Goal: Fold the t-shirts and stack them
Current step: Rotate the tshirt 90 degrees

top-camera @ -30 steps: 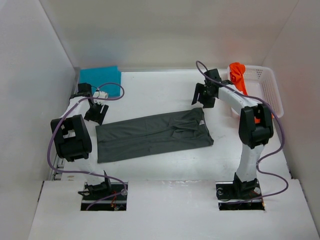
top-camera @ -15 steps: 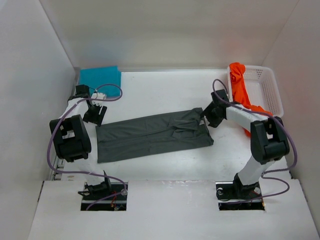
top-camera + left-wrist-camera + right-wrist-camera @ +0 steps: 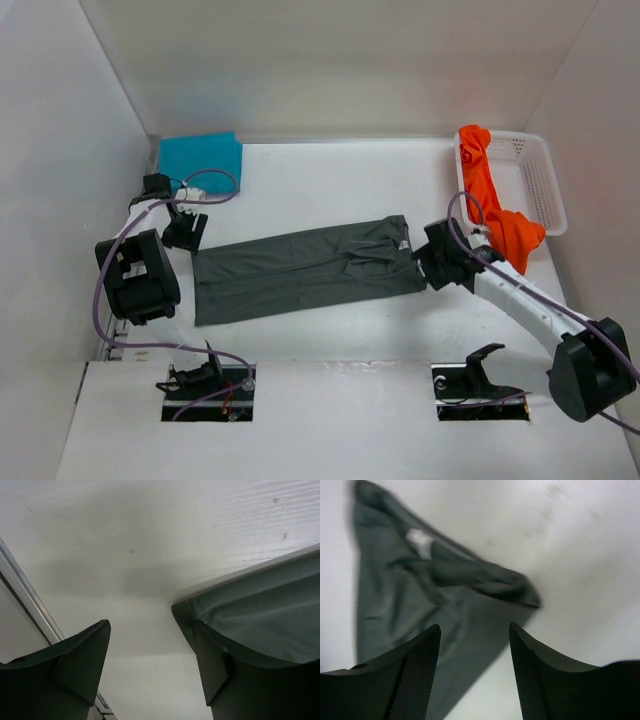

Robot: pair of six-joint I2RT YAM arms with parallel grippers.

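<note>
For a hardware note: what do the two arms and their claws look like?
The left arm and right arm have white tubular links, blocky black joint housings, looping purple cables. Left claw and right claw are black, with wedge-shaped fingers, mesh-textured on the right.

Three shirts are in view: one dark grey shirt (image 3: 305, 265) spread flat mid-table, one teal shirt (image 3: 200, 155) folded in the far left corner, and one orange shirt (image 3: 478, 170) draped over a basket's near left rim. One white basket (image 3: 520, 148) stands far right. Two robot arms: left arm (image 3: 140, 275), right arm (image 3: 520, 298).
</note>
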